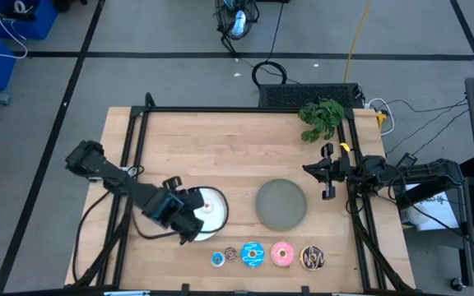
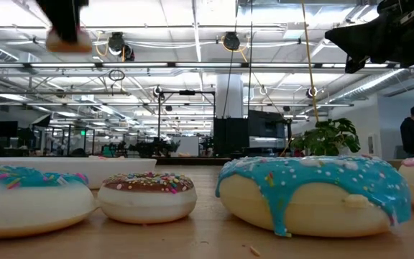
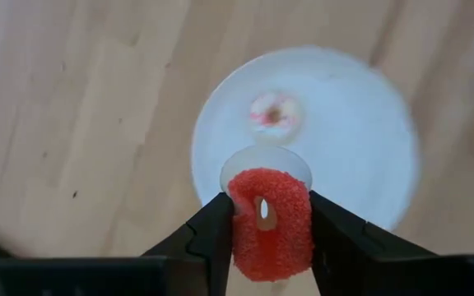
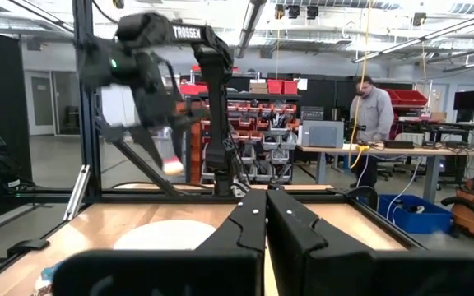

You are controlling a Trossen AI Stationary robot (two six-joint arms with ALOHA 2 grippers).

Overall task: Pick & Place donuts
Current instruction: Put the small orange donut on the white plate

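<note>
Along the near table edge, a row of 5 donuts: a tiny blue sprinkled donut (image 1: 217, 259), a tiny brown donut (image 1: 231, 254) just beside it, a larger blue sprinkled donut (image 1: 253, 255), then a pink donut (image 1: 282, 254) and a dark brown drizzled donut (image 1: 312, 258) farther right. Just behind the row, hanging over the white plate (image 1: 216, 215), the left gripper (image 3: 262, 226) pinching a red donut (image 3: 270, 222) upright between both fingers, clear of the plate. Below it on that plate, lying flat, a white-pink donut (image 3: 274, 114). Right of the white plate, a grey plate (image 1: 281, 204). Farther right, above the table's right edge, the right gripper (image 1: 329, 172), fingers pressed together on nothing. At the far right corner, a green plant (image 1: 322, 118). In the room beyond, a person (image 4: 374, 115) standing at a workbench.
</note>
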